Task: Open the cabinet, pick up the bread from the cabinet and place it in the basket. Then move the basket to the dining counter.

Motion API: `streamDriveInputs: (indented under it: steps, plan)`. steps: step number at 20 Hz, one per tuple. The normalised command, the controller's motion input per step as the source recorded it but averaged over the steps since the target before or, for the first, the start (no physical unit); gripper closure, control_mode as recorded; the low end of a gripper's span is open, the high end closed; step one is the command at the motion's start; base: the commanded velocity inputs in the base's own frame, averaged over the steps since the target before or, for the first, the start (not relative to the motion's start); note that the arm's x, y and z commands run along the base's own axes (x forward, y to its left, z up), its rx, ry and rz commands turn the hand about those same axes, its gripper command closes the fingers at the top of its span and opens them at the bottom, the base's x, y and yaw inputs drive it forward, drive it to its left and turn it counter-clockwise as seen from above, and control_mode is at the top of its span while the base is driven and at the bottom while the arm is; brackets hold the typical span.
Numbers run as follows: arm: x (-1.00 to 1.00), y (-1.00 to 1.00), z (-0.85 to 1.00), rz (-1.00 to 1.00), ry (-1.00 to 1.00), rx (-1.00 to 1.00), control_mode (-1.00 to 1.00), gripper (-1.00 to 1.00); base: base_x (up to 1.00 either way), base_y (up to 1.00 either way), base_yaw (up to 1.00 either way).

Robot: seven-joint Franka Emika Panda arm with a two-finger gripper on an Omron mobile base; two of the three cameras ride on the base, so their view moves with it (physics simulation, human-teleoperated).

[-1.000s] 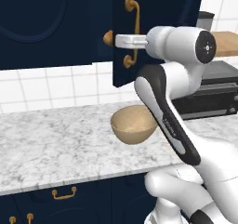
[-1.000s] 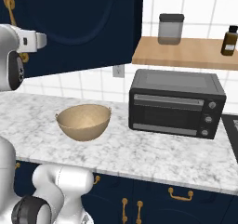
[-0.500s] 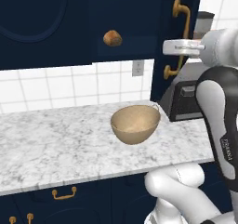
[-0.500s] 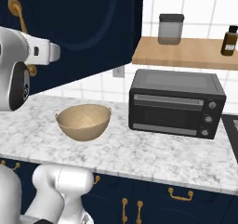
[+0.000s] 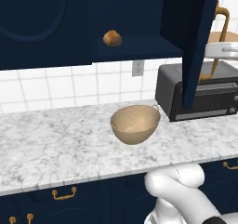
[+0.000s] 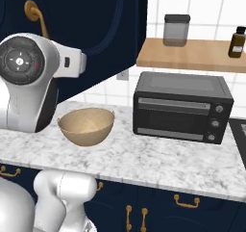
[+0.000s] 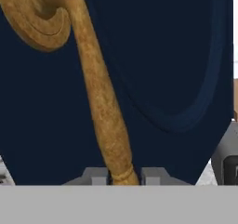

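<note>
Dark navy arched-panel cabinet door [image 5: 197,42] swung wide open. Two-finger gripper [image 7: 122,177] narrowly parted, long brass handle [image 7: 100,97] flanked between tips; firm hold cannot be told. Small golden-brown bun [image 5: 112,38] seen on cabinet shelf, far left of door. Round tan basket [image 5: 135,124] on near marble counter [image 5: 51,148]. Risk: handle snagged on withdrawal, door dragged shut over bun.

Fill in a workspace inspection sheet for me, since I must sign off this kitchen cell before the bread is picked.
Surface: marble counter, bare around the basket.
Job's things: cabinet door swung open; bread on the cabinet shelf; basket upright on the counter, nothing in it.
Clutter: toaster oven beside the basket; jar and bottle on the wooden shelf.
Claw: claw straddles the brass handle; grip cannot be told.
Cables: nothing seen.
Surroundings: white tiled wall with an outlet.
</note>
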Motion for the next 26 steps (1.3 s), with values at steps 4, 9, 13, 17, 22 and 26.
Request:
streamDriveInputs:
  steps: [4,9,13,17,22,26]
  plan:
    - [-0.15,-0.37,0.00,0.02,0.21,0.04,-1.00,-1.00,0.00,0.00,0.00]
    - [-0.43,0.38,-0.05,0.00,0.03,0.01,-1.00,-1.00,0.00,0.00,0.00]
    - [-0.62,0.55,-0.02,-0.21,0.13,0.03,-1.00,-1.00,0.00,0.00,0.00]
    - [-0.49,0.94,-0.24,-0.37,0.01,0.04,-1.00,-1.00,0.00,0.00,0.00]
    - [0.53,0.79,-0.21,-0.55,0.06,0.03,-1.00,-1.00,0.00,0.00,0.00]
    - [0.89,0.47,-0.46,-0.45,-0.06,0.09,-1.00,-1.00,0.00,0.00,0.00]
